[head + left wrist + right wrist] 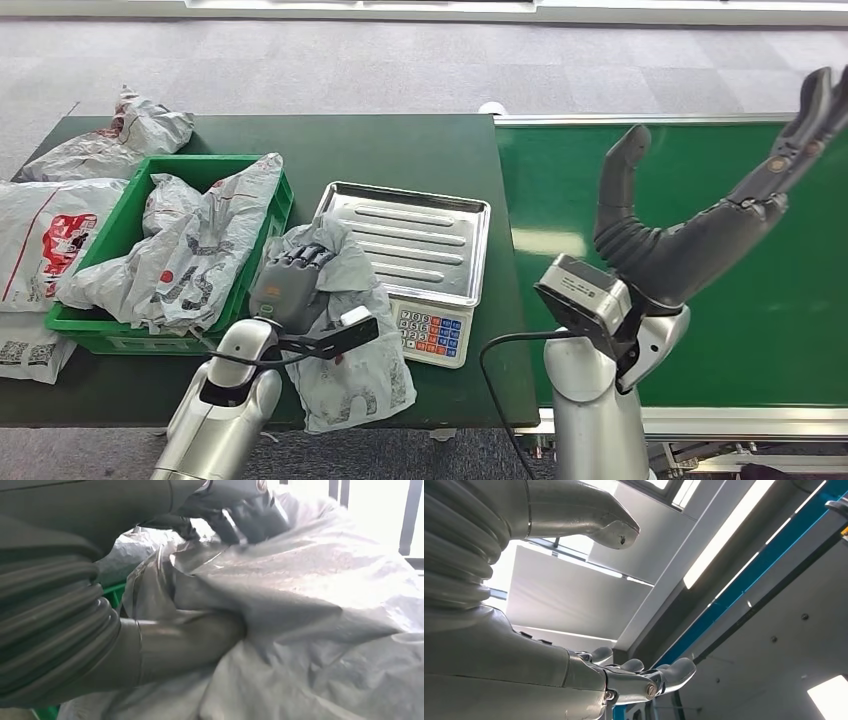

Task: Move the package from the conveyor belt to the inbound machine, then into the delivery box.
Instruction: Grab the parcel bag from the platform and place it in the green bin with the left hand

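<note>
A crumpled grey plastic package (350, 345) lies on the dark green table (400, 145), between the green delivery box (110, 338) and the scale. My left hand (291, 282) grips its upper part. The left wrist view shows the thumb (190, 645) under a fold of the package (310, 605) and the dark fingers (235, 510) over it. The scale has a steel tray (405, 240) and a coloured keypad (432, 333); nothing lies on the tray. My right hand (700, 235) is raised over the green conveyor belt (740, 340), open and holding nothing, palm up with its fingers (644, 680) spread.
The green box holds several grey packages (195, 250) that spill over its rim. More bagged parcels (45, 235) lie left of the box and one (130, 130) behind it. The belt's metal rail (700, 420) runs along its near edge.
</note>
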Action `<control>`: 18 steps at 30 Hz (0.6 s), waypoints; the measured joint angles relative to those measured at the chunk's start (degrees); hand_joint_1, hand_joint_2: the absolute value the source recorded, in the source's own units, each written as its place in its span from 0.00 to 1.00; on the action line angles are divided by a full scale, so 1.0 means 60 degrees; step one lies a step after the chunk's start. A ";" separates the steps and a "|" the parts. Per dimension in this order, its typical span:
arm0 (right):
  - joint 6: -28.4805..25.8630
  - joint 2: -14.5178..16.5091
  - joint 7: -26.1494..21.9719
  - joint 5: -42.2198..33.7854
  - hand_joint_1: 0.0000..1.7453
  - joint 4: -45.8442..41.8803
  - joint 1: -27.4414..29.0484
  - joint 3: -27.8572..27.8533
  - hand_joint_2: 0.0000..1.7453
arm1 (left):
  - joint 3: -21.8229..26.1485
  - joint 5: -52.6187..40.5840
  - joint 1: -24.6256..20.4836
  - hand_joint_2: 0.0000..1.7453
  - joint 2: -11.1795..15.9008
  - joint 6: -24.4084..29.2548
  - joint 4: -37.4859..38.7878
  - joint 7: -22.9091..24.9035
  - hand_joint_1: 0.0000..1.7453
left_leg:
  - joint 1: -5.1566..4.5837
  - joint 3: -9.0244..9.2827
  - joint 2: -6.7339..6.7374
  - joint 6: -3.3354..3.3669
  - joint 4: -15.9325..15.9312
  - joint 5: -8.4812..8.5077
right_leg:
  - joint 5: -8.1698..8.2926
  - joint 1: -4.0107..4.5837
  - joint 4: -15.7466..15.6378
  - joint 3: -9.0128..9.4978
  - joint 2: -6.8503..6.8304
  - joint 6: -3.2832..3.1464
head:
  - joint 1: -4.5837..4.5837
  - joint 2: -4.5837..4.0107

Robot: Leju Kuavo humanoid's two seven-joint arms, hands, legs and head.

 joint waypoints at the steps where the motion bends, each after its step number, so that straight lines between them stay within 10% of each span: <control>1: 0.0000 0.0000 -0.0011 -0.0034 0.00 0.0000 0.0002 0.0000 1.00 | 0.0000 0.0001 0.0004 1.00 0.0003 0.0038 -0.0024 0.0005 1.00 | 0.0000 0.0000 0.0000 0.0000 0.0000 0.0000 | 0.0000 0.0000 0.0000 -0.0001 0.0000 0.0000 | 0.0000 0.0000; 18: 0.0000 -0.0007 -0.0228 -0.0382 0.00 0.0029 0.0072 -0.0004 1.00 | 0.0232 0.1343 0.0349 1.00 0.0048 0.1178 -0.0935 -0.0947 1.00 | 0.0000 -0.0013 0.0001 -0.0001 0.0000 -0.0003 | -0.0006 0.0000 0.0000 -0.0018 0.0001 -0.0003 | 0.0000 0.0000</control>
